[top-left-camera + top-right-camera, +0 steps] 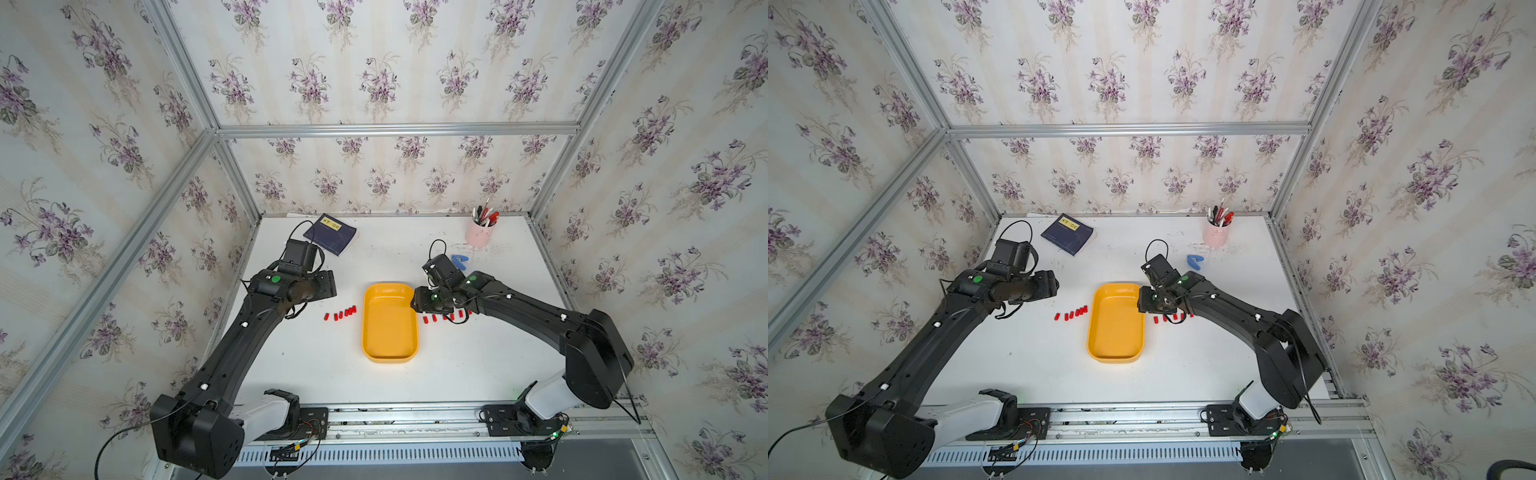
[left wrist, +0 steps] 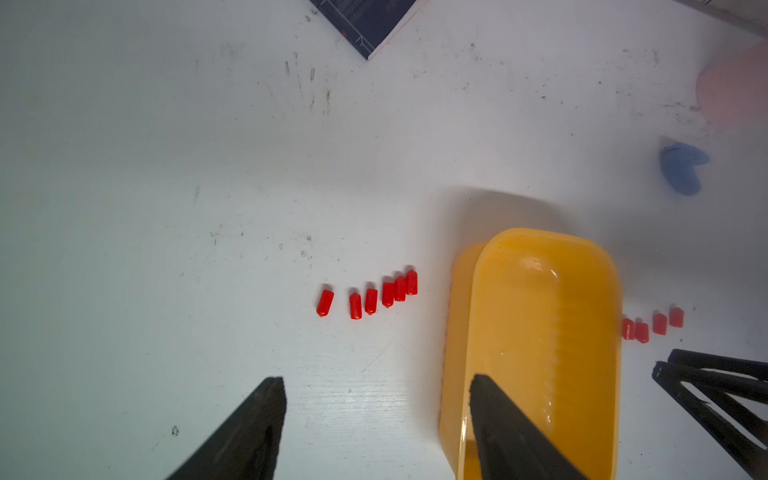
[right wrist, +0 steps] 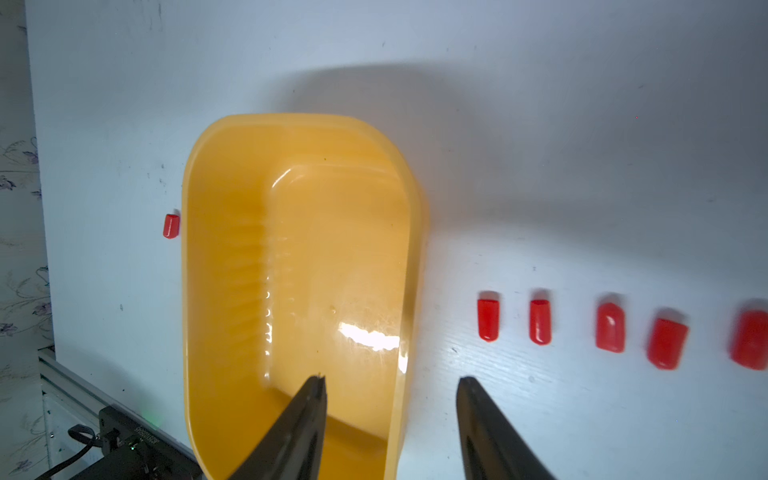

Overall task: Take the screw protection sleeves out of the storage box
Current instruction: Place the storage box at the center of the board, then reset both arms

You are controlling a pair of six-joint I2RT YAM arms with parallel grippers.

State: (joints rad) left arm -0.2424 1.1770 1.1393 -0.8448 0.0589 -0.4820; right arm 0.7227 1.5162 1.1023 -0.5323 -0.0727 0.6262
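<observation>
At table centre: storage box [image 1: 388,332] is seen lying flat, long side running near to far; inside is bare, no red piece made out in any view.
Box flanks: screw protection sleeves [image 2: 370,297] are laid on the table [image 1: 457,374] in two lines, none in the box.
Left row [image 1: 340,314]: six sleeves counted just left of the box, clear of its wall; the three nearest the box are bunched, touching.
Right row [image 3: 540,322]: six sleeves seen just right of the box, spaced out; partly hidden under the right arm in both top views.
Why so placed: each row is judged set down on its own arm's side, so no reach across the box is needed; lines keep the pieces countable.
Right gripper [image 3: 392,377]: jaws parted, nothing between them. It is held at the box's far-right corner, one finger over the inside, one over the table. Rim contact cannot be told.
Sleeves vs right gripper: right row lies near, to the right of the fingertips, untouched.
Left gripper [image 2: 376,378]: jaws spread wide, empty; left row lies ahead of the fingertips, apart.
Stage: emptying judged done, or all but.
Outer table: notebook [image 1: 330,234] far left, pen cup [image 1: 480,235] far right, blue clip [image 1: 460,262] near the cup; none involved.
</observation>
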